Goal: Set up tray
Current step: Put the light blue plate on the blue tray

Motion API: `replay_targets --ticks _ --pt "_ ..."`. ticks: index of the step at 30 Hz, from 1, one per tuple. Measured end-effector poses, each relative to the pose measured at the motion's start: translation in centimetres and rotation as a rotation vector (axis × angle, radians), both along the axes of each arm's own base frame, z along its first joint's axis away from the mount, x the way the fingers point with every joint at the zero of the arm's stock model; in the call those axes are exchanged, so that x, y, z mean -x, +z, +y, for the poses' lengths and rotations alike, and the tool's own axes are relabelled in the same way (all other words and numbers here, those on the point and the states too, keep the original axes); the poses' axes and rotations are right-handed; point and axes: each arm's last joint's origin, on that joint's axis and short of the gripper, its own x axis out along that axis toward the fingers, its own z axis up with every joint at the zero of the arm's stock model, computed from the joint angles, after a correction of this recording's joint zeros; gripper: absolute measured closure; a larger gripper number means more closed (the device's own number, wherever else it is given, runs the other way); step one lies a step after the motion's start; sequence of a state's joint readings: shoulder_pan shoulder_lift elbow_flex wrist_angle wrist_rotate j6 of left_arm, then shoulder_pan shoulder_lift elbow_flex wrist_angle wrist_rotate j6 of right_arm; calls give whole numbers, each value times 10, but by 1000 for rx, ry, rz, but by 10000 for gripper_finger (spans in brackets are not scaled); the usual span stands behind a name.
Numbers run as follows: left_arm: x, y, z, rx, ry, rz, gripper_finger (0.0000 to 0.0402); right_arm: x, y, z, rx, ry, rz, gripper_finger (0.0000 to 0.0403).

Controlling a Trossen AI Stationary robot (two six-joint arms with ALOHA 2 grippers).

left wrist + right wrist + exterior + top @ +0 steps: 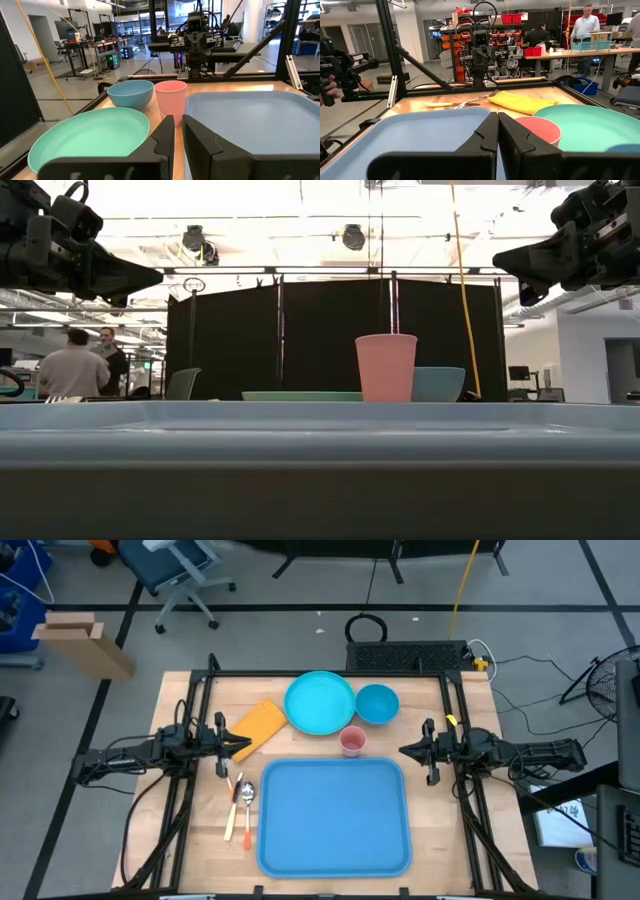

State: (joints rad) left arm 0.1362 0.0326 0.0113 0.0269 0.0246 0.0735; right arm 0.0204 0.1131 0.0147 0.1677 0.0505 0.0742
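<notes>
The large blue tray lies flat on the wooden table near its near edge, and fills the foreground of the low view. My left gripper hovers above the table, left of the tray's far left corner and over the yellow napkin's edge; its fingers are slightly open. My right gripper hovers off the tray's far right corner, facing the left one, shut. Neither touches anything. Both show high above the table in the low view.
Beyond the tray's far edge stand a pink cup, a round turquoise plate and a blue bowl. A yellow napkin lies left of the plate. A spoon and other cutlery lie left of the tray. People stand in the room behind.
</notes>
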Motion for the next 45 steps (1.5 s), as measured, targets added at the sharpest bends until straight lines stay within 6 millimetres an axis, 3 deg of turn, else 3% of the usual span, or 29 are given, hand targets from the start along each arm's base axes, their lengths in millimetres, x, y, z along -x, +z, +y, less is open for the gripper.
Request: replay_targets --ticks 16,19,23,27,31,34,40,45 --pt "2 19 1 216 29 -167 360 0 1 0 -97 6 -10 403" --pt "2 32 4 231 140 -99 366 0 2 0 -80 5 -23 403" --pt "-4 68 12 219 365 -23 396 0 4 0 13 -1 -46 403" --pt "-27 104 25 163 488 142 398 0 5 0 84 -10 -49 403" --pt "-65 130 55 146 576 286 399 0 5 -2 91 -59 -47 403" --pt "-97 134 97 170 613 418 399 1 5 -4 87 -132 -43 403" --pt "-140 119 185 313 538 554 380 1 6 -5 82 -169 -57 403" --pt "-166 99 227 376 525 735 318 1 6 -5 61 -165 -58 403"
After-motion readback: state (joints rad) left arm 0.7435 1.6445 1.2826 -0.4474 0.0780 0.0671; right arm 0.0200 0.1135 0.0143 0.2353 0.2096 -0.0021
